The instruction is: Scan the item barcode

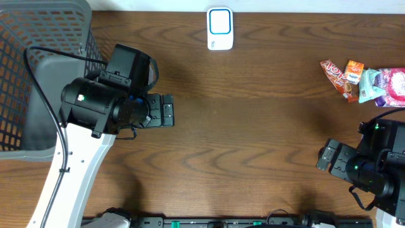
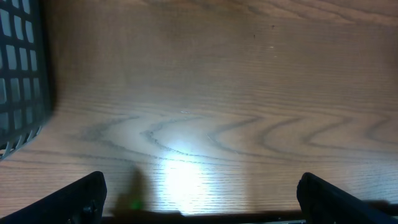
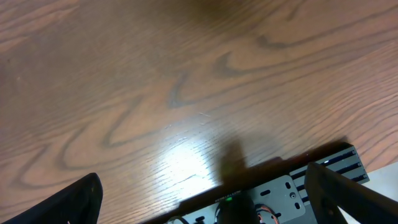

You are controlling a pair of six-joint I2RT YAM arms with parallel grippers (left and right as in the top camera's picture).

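Left fingers (image 2: 81, 200) wide, holding nothing, beside basket (image 1: 38, 63); right fingers (image 3: 74, 202) wide, empty; scanner (image 1: 219, 28) far centre; snack packets (image 1: 364, 81) far right on bench (image 1: 253, 126).

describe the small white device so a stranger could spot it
On the wooden table, follow the far edge to its middle. A small white device lies there alone, a blue-outlined rounded square on its face. Unlike the colourful snack packets bunched at the right, it is plain white.

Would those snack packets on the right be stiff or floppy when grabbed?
Probably floppy: the packets look like thin, crinkled wrappers. They are small and flat, so likely light and unlikely to roll. They lie bunched together, so pushing one would probably shift its neighbours.
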